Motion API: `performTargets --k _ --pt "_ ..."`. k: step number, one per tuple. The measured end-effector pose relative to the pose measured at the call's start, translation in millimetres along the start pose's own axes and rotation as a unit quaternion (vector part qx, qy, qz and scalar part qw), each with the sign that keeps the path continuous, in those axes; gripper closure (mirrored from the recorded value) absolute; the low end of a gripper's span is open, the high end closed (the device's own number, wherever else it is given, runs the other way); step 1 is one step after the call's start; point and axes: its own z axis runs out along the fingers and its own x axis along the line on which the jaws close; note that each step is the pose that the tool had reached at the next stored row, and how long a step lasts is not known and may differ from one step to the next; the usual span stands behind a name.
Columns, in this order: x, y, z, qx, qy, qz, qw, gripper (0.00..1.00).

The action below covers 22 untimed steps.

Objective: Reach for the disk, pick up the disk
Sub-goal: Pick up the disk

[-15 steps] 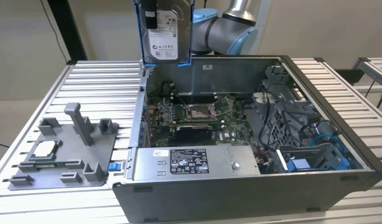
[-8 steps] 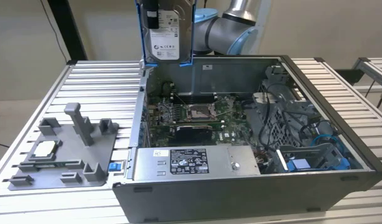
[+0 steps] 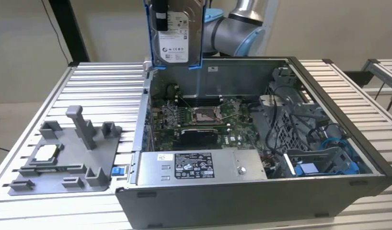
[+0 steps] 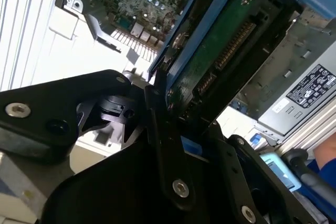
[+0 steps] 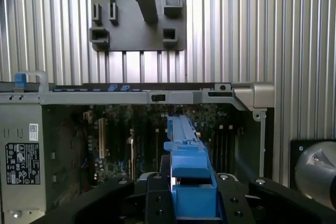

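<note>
Betw. hand (image 4: 181, 129) fingers: disk (image 3: 175, 36), upright

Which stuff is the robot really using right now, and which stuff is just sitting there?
In use:
- flat silver-grey hard disk in its bright blue plastic carrier, lifted above the case
- black gripper, jaws clamped on the disk

Just sitting there:
- open grey metal computer case
- green motherboard
- grey plastic fixture tray
- ribbed metal table
</note>
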Motion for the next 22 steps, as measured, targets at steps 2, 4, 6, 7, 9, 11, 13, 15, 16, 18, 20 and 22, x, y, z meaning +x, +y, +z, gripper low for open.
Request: performTargets --k 2,4,6,7,9,11,13,15,16,18,20,22 --pt "3.1 -2.9 0.1 -0.0001 0.0 0.0 1.0 1.0" --pt "6.1 -6.3 0.1 -0.0003 0.0 0.0 1.0 1.0" --pt "9.0 -9.9 0.1 -0.0006 0.0 0.0 1.0 1.0" --pt "10.6 -11.8 0.1 -0.0007 0.0 0.0 1.0 1.0" --pt "13.5 -15.4 0.1 -0.001 0.0 0.0 1.0 1.0" --pt "16.5 -19.1 0.1 -0.0013 0.0 0.0 1.0 1.0" --pt "19.4 -22.7 0.1 -0.0016 0.0 0.0 1.0 1.0" --pt "22.4 -26.1 0.1 -0.0018 0.0 0.0 1.0 1.0" --pt "23.8 -27.8 0.1 -0.002 0.0001 0.0 1.0 1.0" --pt "27.3 -31.1 0.1 -0.0022 0.0001 0.0 1.0 1.0" --pt "30.9 -33.9 0.1 -0.0025 0.0001 0.0 1.0 1.0" --pt "34.8 -36.7 0.1 -0.0029 0.0001 0.0 1.0 1.0"
